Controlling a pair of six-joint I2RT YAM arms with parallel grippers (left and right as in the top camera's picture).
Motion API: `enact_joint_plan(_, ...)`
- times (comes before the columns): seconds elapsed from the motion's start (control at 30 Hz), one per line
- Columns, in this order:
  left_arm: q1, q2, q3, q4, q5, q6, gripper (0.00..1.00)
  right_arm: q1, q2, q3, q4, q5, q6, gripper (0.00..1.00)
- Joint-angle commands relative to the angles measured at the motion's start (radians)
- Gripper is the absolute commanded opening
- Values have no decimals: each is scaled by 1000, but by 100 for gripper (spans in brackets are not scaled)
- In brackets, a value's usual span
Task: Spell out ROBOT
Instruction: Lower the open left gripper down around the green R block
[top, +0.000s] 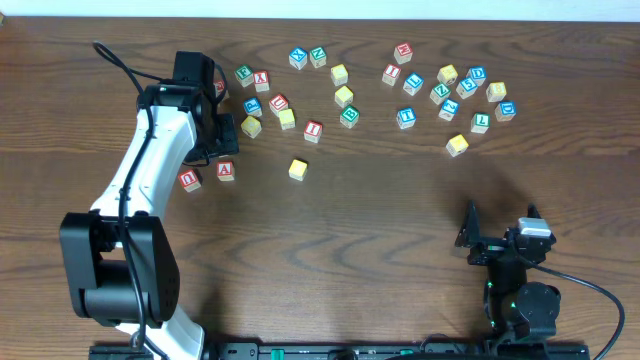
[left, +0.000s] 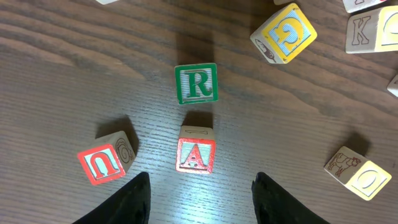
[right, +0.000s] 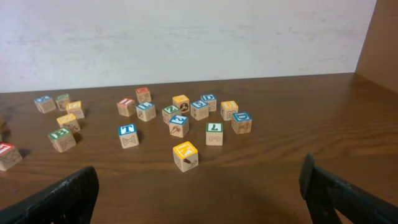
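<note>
Closest in the left wrist view are the two dark fingers (left: 135, 200) of the left gripper (left: 202, 205). They stand apart with nothing between them, so this claw is released and holds no cube. Just ahead of that gap the red-bordered A cube (left: 196, 149) sits on the dark wooden table (left: 62, 74). Directly beyond it, with a narrow strip of wood between the two, is the green-bordered R cube (left: 197, 84), letter face up and square to the view. The red U cube (left: 102, 163) lies left of the A, turned at an angle. Off to the right, well apart from these, a yellow-faced O cube (left: 367, 178) rests skewed, with an animal drawing on its side face. Farther up on that side is a yellow G cube (left: 285, 32) (its letter printed in yellow on pale blue).

From overhead, the left arm (top: 150, 150) reaches over the left end of the scatter of cubes and hides the R. The A, the U and the O cube lie in a loose row nearer the robot than the rest.

The right gripper (right: 198, 186) is held well above the table's near right, its jaws spread wide and empty. Ahead of it stand a yellow cube (right: 185, 155) and, further back to the left, the blue-bordered T cube (right: 127, 132). The other blue-bordered letters are too small to read.
</note>
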Motion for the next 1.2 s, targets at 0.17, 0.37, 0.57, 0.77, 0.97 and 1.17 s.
enact_joint_plan(0.17, 5, 3, 20, 10, -12, 9, 22, -10, -8, -2, -3, -3, -11, 99)
enact_joint_plan(0.37, 5, 3, 20, 10, -12, 9, 70, -10, -8, -2, -3, -3, -11, 99)
enact_joint_plan(0.57, 5, 3, 20, 10, -12, 9, 74, -10, -8, -2, -3, -3, -11, 99)
enact_joint_plan(0.77, 5, 3, 20, 11, -12, 9, 75, -10, -8, -2, -3, -3, -11, 99)
enact_joint_plan(0.97, 5, 3, 20, 27, -12, 9, 64, -10, -8, -2, -3, -3, -11, 99)
enact_joint_plan(1.17, 5, 3, 20, 32, -12, 9, 63, -10, -8, -2, -3, -3, -11, 99)
